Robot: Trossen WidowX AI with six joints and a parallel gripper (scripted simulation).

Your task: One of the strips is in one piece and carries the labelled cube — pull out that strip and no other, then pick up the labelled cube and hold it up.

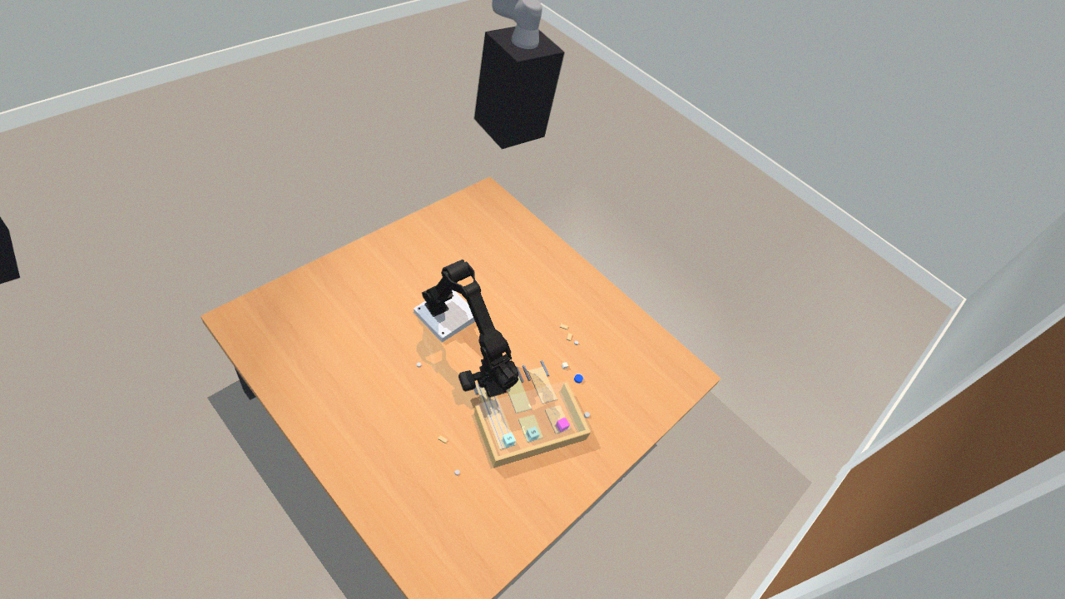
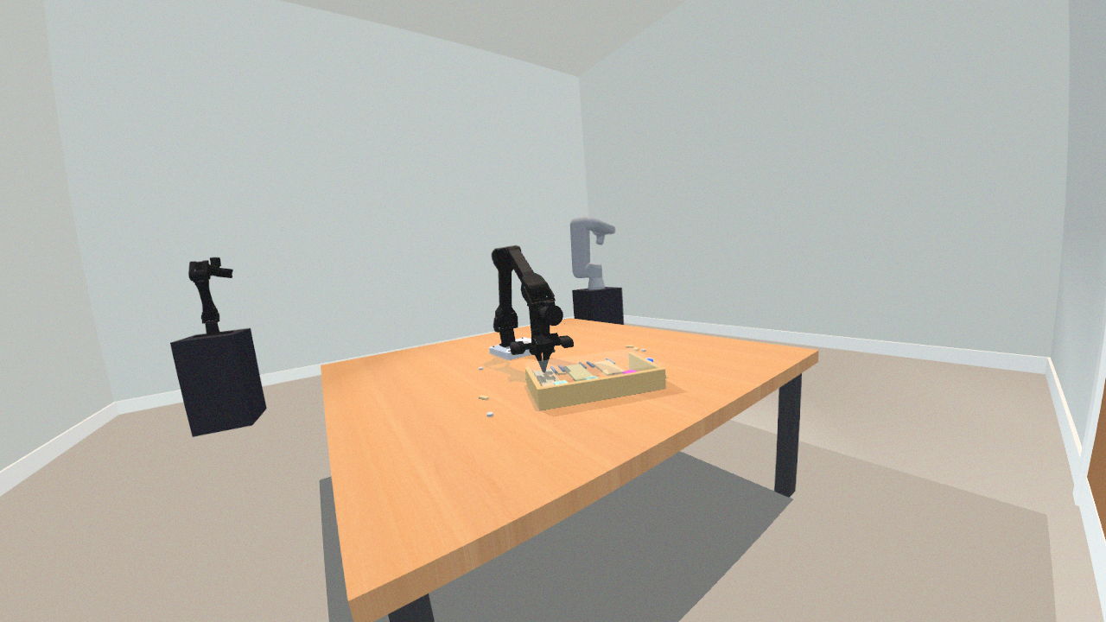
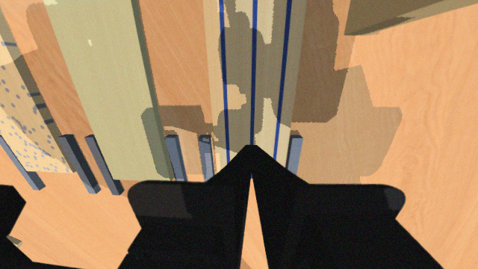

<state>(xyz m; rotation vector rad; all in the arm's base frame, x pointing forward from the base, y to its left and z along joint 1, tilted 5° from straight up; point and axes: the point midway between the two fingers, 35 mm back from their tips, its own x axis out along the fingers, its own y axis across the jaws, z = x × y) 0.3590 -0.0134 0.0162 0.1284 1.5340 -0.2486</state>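
Note:
My gripper (image 2: 544,371) (image 3: 251,150) is shut and empty, pointing down over the near end of the blue-striped strip (image 1: 494,423) (image 3: 239,52); I cannot tell whether it touches. That strip runs unbroken toward a labelled cyan cube (image 1: 509,439) at its far end. The pale green strip (image 1: 519,399) (image 3: 101,93) shows a gap before its far piece, which carries another labelled cyan cube (image 1: 532,433). The speckled strip (image 1: 542,387) (image 3: 22,138) also shows a gap before its far piece, where a magenta cube (image 1: 562,424) sits. The labels are too small to read.
A walled wooden box (image 1: 543,448) (image 2: 603,390) surrounds the cubes, open toward the arm. Short grey-blue rails (image 1: 544,368) (image 3: 294,157) flank the strips' near ends. A blue disc (image 1: 578,378), a white block (image 1: 565,365) and several small bits lie outside the box.

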